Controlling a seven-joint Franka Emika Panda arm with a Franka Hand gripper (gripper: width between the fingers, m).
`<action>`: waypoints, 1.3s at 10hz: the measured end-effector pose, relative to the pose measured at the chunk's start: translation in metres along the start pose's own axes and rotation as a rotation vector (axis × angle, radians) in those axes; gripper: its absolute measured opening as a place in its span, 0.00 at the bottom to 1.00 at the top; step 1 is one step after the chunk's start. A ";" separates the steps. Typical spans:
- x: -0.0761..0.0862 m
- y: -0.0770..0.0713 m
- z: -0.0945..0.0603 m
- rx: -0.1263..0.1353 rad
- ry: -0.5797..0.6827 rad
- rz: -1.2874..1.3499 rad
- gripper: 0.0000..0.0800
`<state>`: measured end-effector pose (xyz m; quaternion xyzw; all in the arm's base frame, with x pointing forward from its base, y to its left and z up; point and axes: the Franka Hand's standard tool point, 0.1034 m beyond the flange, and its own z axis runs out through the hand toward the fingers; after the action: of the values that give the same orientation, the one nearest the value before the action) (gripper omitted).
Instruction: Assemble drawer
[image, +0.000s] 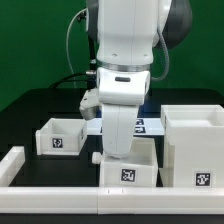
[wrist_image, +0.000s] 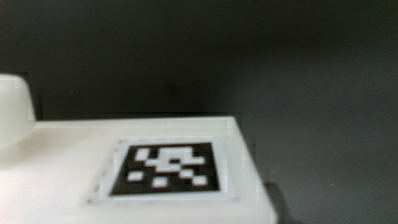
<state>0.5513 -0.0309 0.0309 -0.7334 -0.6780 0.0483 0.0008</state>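
We are working at the small tray (image: 130, 168) of the drawer, which is sitting directly under the end effector (image: 118, 148) on the table (image: 40, 105). The tall housing (image: 195, 148) is standing just beside this tray, toward the exterior view's right of the end effector, and a second tray (image: 58, 135) is lying well apart on the opposite side. The lower part of the arm is hiding the fingers in the exterior view. The wrist view is showing only a white surface (wrist_image: 71, 150) with a black-and-white tag (wrist_image: 169, 168) close below the camera, so we cannot tell whether the end effector is released or clenched. We are judging that the step in hand is bringing this tray to the housing. To do it well, we are advising to make sure that the wall of the tray is fully between the fingers, to move slowly, and to open only when the tray is in place at the housing. The tray is probably light, so it may be sliding or tilting if it is not held firmly. The border rail (image: 60, 200) is lying near, on the camera's side of the end effector, so any sideways move should be small.
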 end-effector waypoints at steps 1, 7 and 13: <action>0.002 0.000 0.001 -0.001 0.002 -0.002 0.05; 0.017 -0.006 0.004 -0.003 0.015 -0.023 0.05; 0.024 0.001 0.001 -0.005 0.014 -0.021 0.05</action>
<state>0.5538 -0.0076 0.0279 -0.7265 -0.6859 0.0415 0.0044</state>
